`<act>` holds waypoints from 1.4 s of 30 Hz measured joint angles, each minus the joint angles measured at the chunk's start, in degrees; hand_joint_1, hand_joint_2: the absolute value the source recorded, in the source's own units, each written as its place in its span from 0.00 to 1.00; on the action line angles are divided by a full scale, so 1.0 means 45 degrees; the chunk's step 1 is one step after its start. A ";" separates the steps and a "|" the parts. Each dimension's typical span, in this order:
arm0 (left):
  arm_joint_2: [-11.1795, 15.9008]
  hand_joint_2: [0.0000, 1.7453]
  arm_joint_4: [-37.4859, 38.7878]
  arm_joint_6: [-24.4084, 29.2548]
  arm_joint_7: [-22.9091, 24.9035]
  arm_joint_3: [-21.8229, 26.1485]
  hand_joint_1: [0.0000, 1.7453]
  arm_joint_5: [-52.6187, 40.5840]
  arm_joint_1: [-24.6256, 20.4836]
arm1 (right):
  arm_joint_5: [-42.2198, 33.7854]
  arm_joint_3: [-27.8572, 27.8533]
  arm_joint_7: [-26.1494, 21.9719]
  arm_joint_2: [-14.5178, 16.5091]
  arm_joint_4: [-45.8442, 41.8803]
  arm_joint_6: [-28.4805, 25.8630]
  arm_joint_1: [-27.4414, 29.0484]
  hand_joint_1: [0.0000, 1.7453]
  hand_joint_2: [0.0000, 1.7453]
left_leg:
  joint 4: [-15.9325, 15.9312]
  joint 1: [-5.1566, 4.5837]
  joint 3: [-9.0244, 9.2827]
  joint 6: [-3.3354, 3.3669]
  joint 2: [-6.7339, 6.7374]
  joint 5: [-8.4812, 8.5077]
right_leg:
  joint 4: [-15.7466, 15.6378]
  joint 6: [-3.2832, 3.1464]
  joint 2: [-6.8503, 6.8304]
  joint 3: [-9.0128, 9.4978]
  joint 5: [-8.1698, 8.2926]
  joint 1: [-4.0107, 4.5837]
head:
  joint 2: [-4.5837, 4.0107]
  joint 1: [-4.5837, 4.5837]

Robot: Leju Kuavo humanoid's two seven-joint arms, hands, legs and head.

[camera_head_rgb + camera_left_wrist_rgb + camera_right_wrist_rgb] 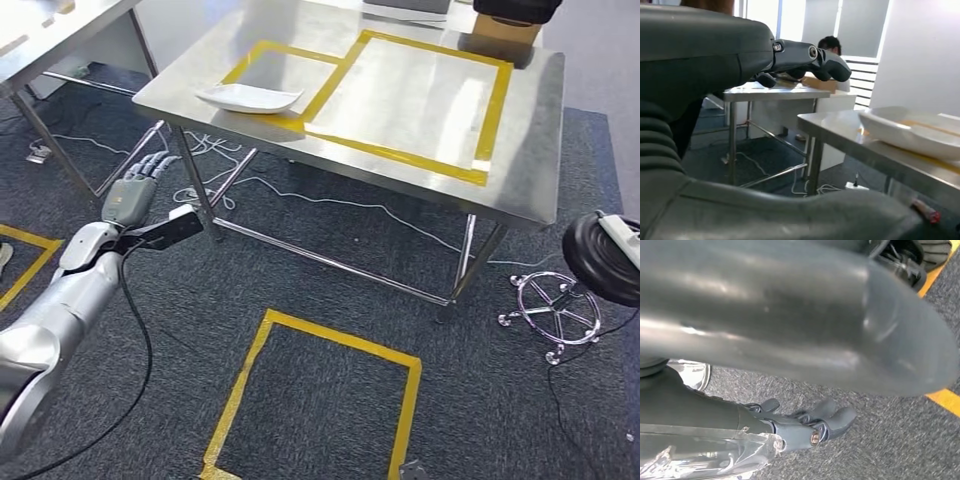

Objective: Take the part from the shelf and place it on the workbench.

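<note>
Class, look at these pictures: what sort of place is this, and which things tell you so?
Probably a robotics lab or workshop: steel workbench marked with yellow tape, taped square on the carpet, loose cables underneath.

Ahead of the fingers point(155, 168): brushed, softly reflective steel workbench point(528, 140), glossy yellow tape point(494, 110) on top, smooth matt white part point(249, 97) lying there. Below the fingers: rough dark carpet point(332, 400). Behind them: satin silver metal left arm point(53, 310).

White part point(247, 97) on workbench point(521, 150), bare steel to its right
</note>
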 joint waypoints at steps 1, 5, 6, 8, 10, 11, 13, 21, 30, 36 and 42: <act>-0.0004 0.50 0.0005 0.0052 -0.0002 0.0004 0.00 0.0018 0.0072 | -0.0002 0.0000 0.0000 0.0001 0.0000 0.0000 0.0018 0.00 0.00 | 0.0025 -0.0006 -0.0047 0.0090 -0.0094 0.0020 | 0.0205 0.0049 0.0059 -0.0089 -0.0181 -0.0029 | 0.0000 0.0019; -0.0046 0.00 0.0018 0.0123 -0.0106 0.0015 0.00 0.0149 0.0203 | -0.0011 -0.0001 0.0000 0.0001 0.0000 0.0002 0.0053 0.00 0.00 | 0.0029 -0.0078 -0.0194 0.0348 -0.0497 0.0151 | 0.3031 0.0077 0.0510 -0.1273 -0.1685 -0.0054 | 0.0000 0.0056; -0.0058 0.00 0.0023 0.0052 -0.0197 0.0026 0.00 0.0260 0.0271 | -0.0021 -0.0001 -0.0001 0.0000 0.0000 0.0002 0.0057 0.00 0.00 | 0.0029 -0.0121 -0.0224 0.0387 -0.0604 0.0176 | 0.3579 0.0028 0.0549 -0.1511 -0.1840 -0.0043 | 0.0000 0.0062; -0.0073 0.00 0.0032 -0.0227 -0.0514 0.0113 0.00 0.0684 0.0454 | -0.0071 -0.0004 -0.0025 -0.0001 0.0000 0.0004 0.0062 0.00 0.00 | 0.0030 -0.0199 -0.0248 0.0431 -0.0844 0.0209 | 0.3264 -0.0132 0.0631 -0.1323 -0.1444 0.0005 | 0.0000 0.0058; -0.0107 0.00 0.0032 -0.0446 -0.0865 0.0313 0.00 0.1177 0.0619 | -0.0129 -0.0004 -0.0064 -0.0002 0.0000 0.0004 0.0057 0.00 0.00 | 0.0031 -0.0244 -0.0258 0.0417 -0.1085 0.0238 | 0.1625 -0.0312 0.1016 -0.0475 -0.0639 0.0041 | 0.0000 0.0054; -0.0135 0.00 0.0032 -0.0482 -0.0981 0.0426 0.00 0.1341 0.0675 | -0.0151 -0.0004 -0.0078 -0.0004 0.0000 0.0002 0.0059 0.00 0.00 | 0.0047 -0.0249 -0.0293 0.0385 -0.1199 0.0267 | 0.0897 -0.0343 0.1258 -0.0111 -0.0400 0.0032 | 0.0000 0.0049; -0.0172 0.00 0.0032 -0.0500 -0.1095 0.0601 0.00 0.1487 0.0780 | -0.0176 -0.0005 -0.0086 -0.0006 0.0000 0.0002 0.0055 0.00 0.00 | 0.0054 -0.0210 -0.0413 0.0256 -0.1415 0.0372 | 0.0282 -0.0336 0.1540 0.0181 -0.0313 0.0029 | 0.0000 0.0046; -0.0316 0.00 0.0024 -0.0438 -0.1508 0.1247 0.00 0.2503 0.1393 | -0.0286 -0.0032 -0.0134 0.0000 0.0000 -0.0030 0.0079 0.00 0.00 | 0.3156 -0.0200 -0.1887 -0.0242 -0.0600 -0.1281 | 0.0004 -0.0553 0.0577 0.0115 -0.0029 -0.0015 | 0.0000 -0.0114; -0.0819 0.00 -0.0332 -0.0262 -0.1917 0.2175 0.00 0.3254 0.2361 | -0.0430 -0.0058 -0.0213 -0.0002 -0.0005 -0.0104 0.0072 0.00 0.00 | -0.0072 -0.0328 0.0050 0.0253 0.0077 0.0072 | 0.0148 -0.0219 -0.0516 -0.0046 0.0012 0.0135 | 0.0001 -0.0097; -0.1299 0.00 -0.0673 -0.0239 -0.2297 0.2756 0.00 0.4137 0.3031 | -0.0567 -0.0070 -0.0276 -0.0006 0.0000 -0.0219 0.0183 0.00 0.00 | -0.0108 -0.0266 -0.0155 0.0632 -0.0594 0.0298 | 0.3432 0.0079 0.0560 -0.1388 -0.1836 0.0028 | 0.0000 -0.0042; -0.2286 0.00 -0.0939 -0.0773 -0.2721 0.3462 0.00 0.5379 0.4271 | -0.0850 -0.0189 -0.0493 -0.0010 -0.0002 -0.0426 0.0313 0.00 0.00 | -0.0062 -0.0227 -0.0305 0.0437 -0.1420 0.0466 | 0.0562 0.0030 0.1362 0.0317 -0.0554 -0.0105 | 0.0000 -0.0041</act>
